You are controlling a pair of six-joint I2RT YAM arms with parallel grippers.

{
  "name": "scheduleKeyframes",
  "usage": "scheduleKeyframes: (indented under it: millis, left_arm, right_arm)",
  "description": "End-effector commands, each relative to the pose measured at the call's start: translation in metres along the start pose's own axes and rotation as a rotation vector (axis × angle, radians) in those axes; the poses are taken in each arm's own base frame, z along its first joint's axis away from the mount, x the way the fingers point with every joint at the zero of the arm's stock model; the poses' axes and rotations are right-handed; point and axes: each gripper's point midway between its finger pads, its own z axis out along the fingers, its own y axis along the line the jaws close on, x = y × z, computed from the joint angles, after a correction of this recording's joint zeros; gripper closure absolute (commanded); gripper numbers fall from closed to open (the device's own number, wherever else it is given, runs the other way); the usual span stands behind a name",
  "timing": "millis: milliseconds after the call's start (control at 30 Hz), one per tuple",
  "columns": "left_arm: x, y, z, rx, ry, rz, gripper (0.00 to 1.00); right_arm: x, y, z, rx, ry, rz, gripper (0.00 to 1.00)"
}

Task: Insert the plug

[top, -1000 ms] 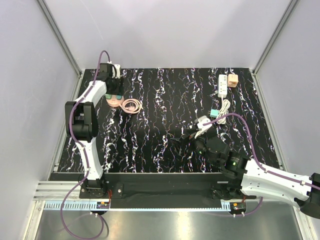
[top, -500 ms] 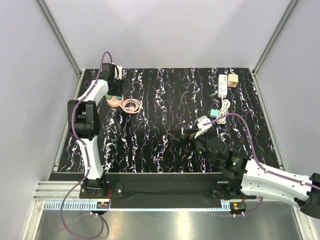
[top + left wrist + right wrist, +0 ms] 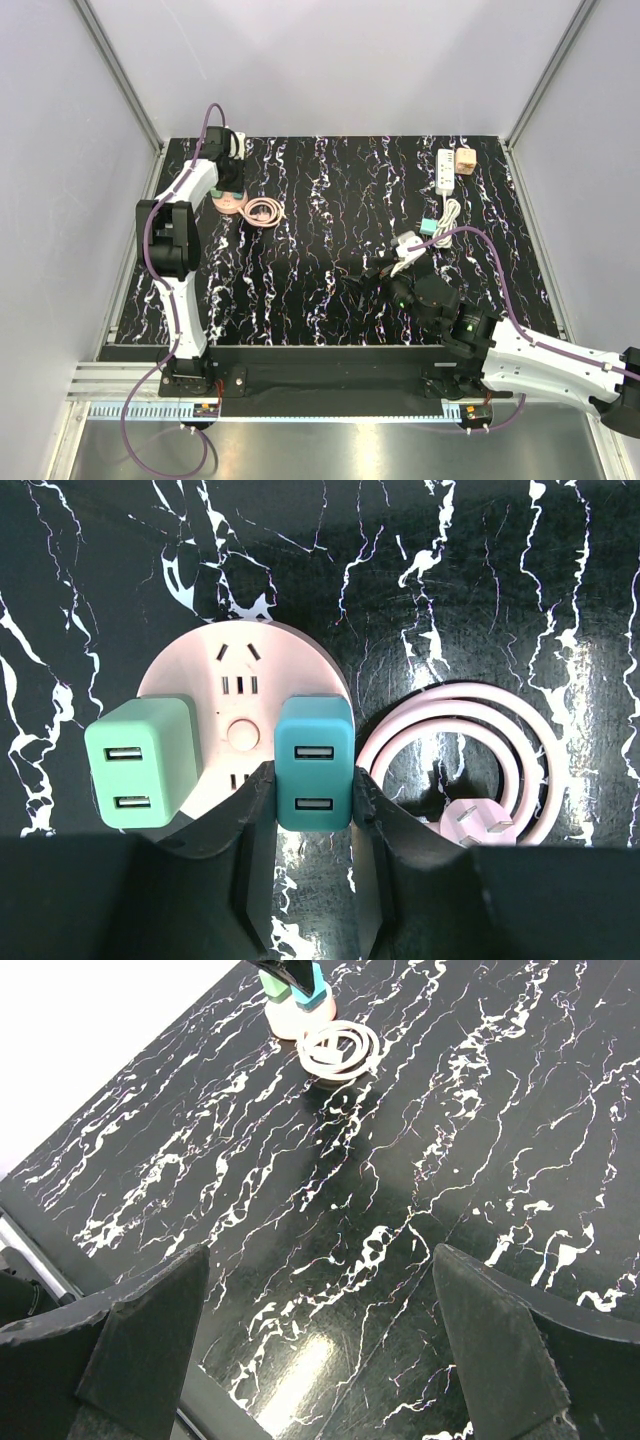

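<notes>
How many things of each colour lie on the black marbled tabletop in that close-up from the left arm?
Pink: 2 (round pink socket hub, coiled pink cable)
Mint green: 1 (mint-green USB charger block)
Teal: 1 (teal USB charger block)
Total: 4

left arm (image 3: 165, 240): we reach it to the far left corner of the table (image 3: 330, 200), wrist tipped down.
left gripper (image 3: 312, 775): we clamp a teal charger (image 3: 313, 745), one finger on each side.
right arm (image 3: 520, 355): we keep it well above the table's near right part.
right gripper (image 3: 325, 1340): jaws spread wide, holding nothing.
</notes>
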Motion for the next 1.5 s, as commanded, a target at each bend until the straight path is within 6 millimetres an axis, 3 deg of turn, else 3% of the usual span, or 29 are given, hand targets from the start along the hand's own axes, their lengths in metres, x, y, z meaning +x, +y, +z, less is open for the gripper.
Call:
scheduleKeyframes:
  millis: [0, 500, 833, 967, 1133, 1467]
  left_arm:
    - [0.016, 0.009, 0.014, -0.053, 0.056, -0.012, 1.00]
    - [0.066, 0.026, 0.031, -0.153, 0.205, -0.025, 1.00]
    - [0.089, 0.018, 0.047, -0.091, 0.267, -0.013, 1.00]
    - [0.090, 0.019, 0.046, -0.075, 0.270, -0.020, 1.00]
    - [0.117, 0.018, 0.048, -0.051, 0.337, -0.046, 1.00]
    - [0.134, 0.016, 0.039, -0.039, 0.394, -0.055, 1.00]
  right_arm:
    - [-0.013, -0.003, -0.001, 0.014, -0.053, 0.019, 0.00]
    - [-0.015, -0.003, -0.005, 0.007, -0.062, 0.032, 0.00]
    - [-0.015, -0.006, -0.006, 0.018, -0.067, 0.036, 0.00]
    - [-0.015, -0.006, -0.006, 0.023, -0.067, 0.036, 0.00]
    - [-0.014, -0.007, -0.005, 0.029, -0.065, 0.037, 0.00]
    - [-0.014, -0.009, -0.006, 0.033, -0.067, 0.041, 0.00]
